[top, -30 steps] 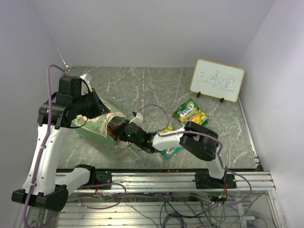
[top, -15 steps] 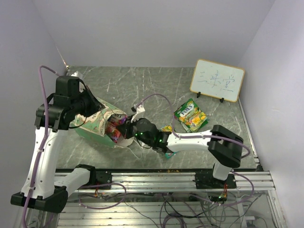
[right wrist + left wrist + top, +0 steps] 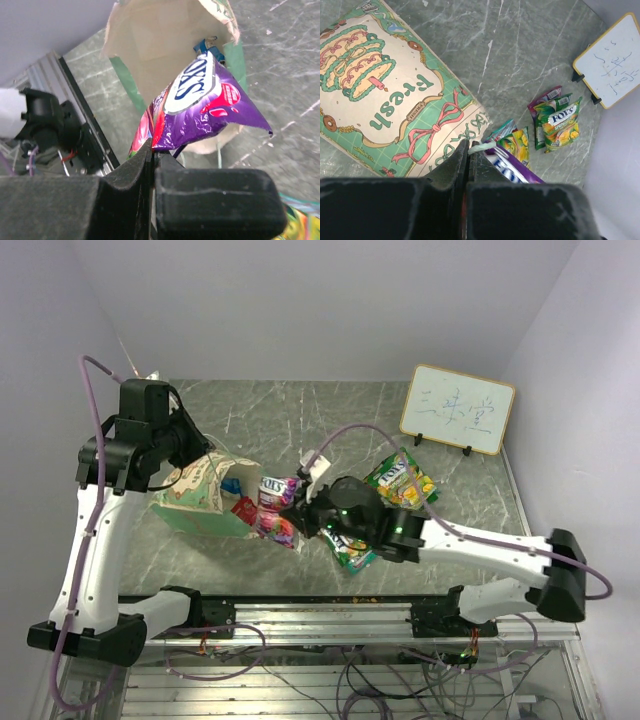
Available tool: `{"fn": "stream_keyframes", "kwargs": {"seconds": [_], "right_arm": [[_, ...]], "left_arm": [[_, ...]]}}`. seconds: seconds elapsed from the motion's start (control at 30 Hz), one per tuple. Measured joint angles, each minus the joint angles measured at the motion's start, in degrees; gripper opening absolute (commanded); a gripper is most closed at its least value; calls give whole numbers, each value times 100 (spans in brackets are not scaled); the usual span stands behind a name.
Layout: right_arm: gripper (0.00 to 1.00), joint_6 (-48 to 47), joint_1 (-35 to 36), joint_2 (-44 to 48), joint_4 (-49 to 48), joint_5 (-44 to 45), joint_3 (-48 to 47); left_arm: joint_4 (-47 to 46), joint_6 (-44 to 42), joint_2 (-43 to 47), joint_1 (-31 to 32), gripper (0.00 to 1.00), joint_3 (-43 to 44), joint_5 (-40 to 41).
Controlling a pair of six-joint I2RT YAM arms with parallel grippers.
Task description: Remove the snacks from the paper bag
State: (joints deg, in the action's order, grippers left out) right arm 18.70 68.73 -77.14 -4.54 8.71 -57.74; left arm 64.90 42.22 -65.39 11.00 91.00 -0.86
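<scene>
Mint-green paper bag [image 3: 200,505] lies on its side nr the left edge of a grey-green marble tabletop [image 3: 300,420], toward the near-left corner, mouth facing right. Its upper face shows a cake drawing & the word "Fresh"; the inside is cream.

L claw [image 3: 207,458] comes in from above w/ fingers pressed together, pinching the bag's string handle. The thin pale string [image 3: 479,147] pokes out by the tips. The top of the mouth is held up & open.

R claw [image 3: 300,512] reaches in from the right, fingers clamped tight on the lower edge of a glossy purple packet [image 3: 272,492] w/ white "FOX'S" lettering & pink-red fruit print. That packet is just outside the bag's mouth, btwn the bag & the R arm; can't tell if it touches the tabletop. A red packet [image 3: 243,508] shows in the mouth, partly inside.

More snacks lie out on the tabletop. The near green-yellow packet [image 3: 350,550] is by the middle of the near edge, partly under the R arm. The far green-yellow packet [image 3: 402,480] is right of centre, toward the far-right corner, w/ a purple-red packet [image 3: 543,97] peeking from under it.

A white framed whiteboard [image 3: 458,408] stands in the far-right corner w/ faint handwriting.
</scene>
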Motion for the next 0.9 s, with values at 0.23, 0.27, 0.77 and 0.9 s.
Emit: {"fn": "stream_keyframes", "kwargs": {"seconds": [0.23, 0.27, 0.77, 0.9], "right_arm": [[0, -315, -328, 966, 2505, -439, -920], [0, -313, -551, 1034, 2771, -647, -1080], [0, 76, -3753, 682, 3447, -4631, -101], [0, 11, -4450, 503, 3152, -5414, 258]], "left_arm": [[-39, -107, -9, -85, 7, -166, 24], [-42, -140, -11, -107, 7, -177, 24], [-138, -306, -251, -321, 7, -184, -79], [-173, -345, -278, -330, 7, -184, -90]]}}
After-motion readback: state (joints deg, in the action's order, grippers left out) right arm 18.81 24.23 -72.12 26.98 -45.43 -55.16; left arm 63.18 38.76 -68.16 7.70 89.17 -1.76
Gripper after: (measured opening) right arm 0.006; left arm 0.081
